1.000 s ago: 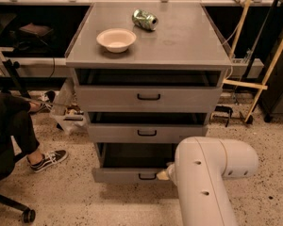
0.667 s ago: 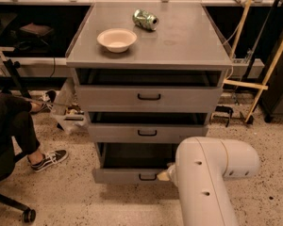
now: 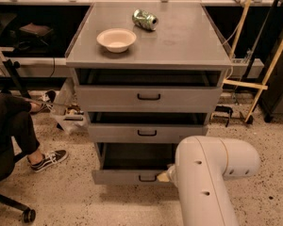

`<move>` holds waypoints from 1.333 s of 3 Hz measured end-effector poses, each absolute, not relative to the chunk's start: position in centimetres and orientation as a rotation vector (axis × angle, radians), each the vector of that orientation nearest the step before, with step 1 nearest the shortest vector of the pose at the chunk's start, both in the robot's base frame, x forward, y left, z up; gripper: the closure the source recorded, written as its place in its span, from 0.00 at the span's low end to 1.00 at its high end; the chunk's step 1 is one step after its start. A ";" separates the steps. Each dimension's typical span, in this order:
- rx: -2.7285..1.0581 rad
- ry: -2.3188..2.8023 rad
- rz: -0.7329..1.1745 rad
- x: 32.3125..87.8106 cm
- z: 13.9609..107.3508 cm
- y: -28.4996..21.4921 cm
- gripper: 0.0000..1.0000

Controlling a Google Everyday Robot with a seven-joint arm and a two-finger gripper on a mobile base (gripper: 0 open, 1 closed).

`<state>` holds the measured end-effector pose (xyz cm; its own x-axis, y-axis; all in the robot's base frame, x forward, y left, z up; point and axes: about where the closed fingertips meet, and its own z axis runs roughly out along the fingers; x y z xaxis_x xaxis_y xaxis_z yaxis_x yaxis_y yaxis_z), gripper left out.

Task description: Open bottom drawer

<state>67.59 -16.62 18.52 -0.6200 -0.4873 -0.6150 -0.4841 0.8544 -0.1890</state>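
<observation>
Down at the foot of the grey cabinet (image 3: 179, 46), the bottom drawer (image 3: 125, 176) sticks out a little way. I can see the dark space inside it, behind its front. It sits just a touch further out than it did a second ago. My big white arm (image 3: 205, 182) has moved a touch too, but everything else I can see is in the same spot.

My gripper (image 3: 163, 176) is low down, at the right end of the bottom drawer's front. Only a small tan bit of it shows, poking out from behind my arm. That bit is right up against the drawer front, just to the right of the little black handle (image 3: 147, 178). My arm hides the rest, so I cannot tell how far my gripper is open or if it has hold of anything.

Above the bottom drawer is the middle drawer (image 3: 147, 133), and above that is the top drawer (image 3: 148, 98). Each shows a dark gap over its front.

On the cabinet top, a pale bowl (image 3: 116, 39) stands near the left edge. A green can (image 3: 145, 19) lies on its side close to the back edge, near the bowl but not touching it.

On the floor to the left is a person's leg with a black shoe (image 3: 48, 158).
</observation>
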 end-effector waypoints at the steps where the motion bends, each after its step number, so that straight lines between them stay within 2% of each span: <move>1: -0.698 2.342 -0.006 65.3 17.6 -16.9 1.00; 4: -0.687 2.343 -0.007 64.0 17.8 -16.8 1.00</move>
<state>64.02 -16.83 17.83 -0.6251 -0.4781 -0.6170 -0.4745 0.8604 -0.1859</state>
